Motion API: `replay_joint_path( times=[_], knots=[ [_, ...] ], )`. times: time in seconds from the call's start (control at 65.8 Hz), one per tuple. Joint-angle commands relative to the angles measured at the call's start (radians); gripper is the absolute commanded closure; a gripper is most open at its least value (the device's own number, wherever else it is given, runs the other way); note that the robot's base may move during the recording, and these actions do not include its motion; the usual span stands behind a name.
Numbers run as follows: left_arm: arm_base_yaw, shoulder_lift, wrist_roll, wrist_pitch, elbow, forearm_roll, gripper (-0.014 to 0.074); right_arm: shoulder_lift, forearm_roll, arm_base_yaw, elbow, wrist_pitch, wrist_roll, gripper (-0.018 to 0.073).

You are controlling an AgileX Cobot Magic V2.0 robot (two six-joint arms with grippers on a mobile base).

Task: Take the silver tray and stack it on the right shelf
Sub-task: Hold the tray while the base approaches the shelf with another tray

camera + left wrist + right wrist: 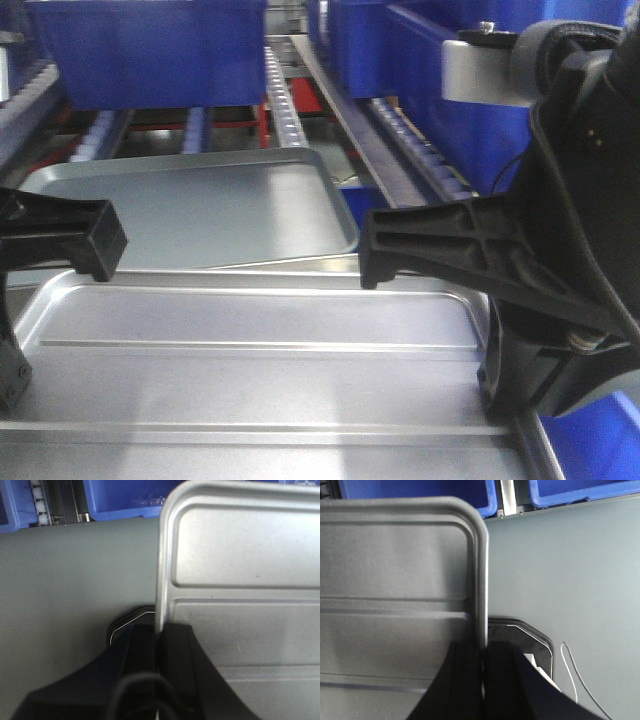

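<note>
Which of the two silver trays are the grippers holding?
The nearer tray, with two raised ribs across its floor: the left gripper and right gripper clamp its side rims. The smooth-floored tray behind it has no gripper on it.

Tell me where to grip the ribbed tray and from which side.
Grip the tray by its raised rim at both ends: left gripper from the left, right gripper from the right, jaws straddling the rim. It is wide and shallow; only the rim offers purchase.
</note>
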Motion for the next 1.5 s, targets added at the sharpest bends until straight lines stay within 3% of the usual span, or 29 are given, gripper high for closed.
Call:
replay_joint_path(
  times=[0.0,1.489],
  knots=[
    [-0.002,-0.016,0.001,0.032,-0.025,0.035,0.0689,-0.024,-0.048,-0.002,-0.017,0.022,-0.003,0.0492],
    [-0.002,-0.016,0.001,0.032,-0.025,0.035,0.0689,-0.024,-0.048,-0.002,-0.017,0.022,-0.003,0.0492]
  ],
)
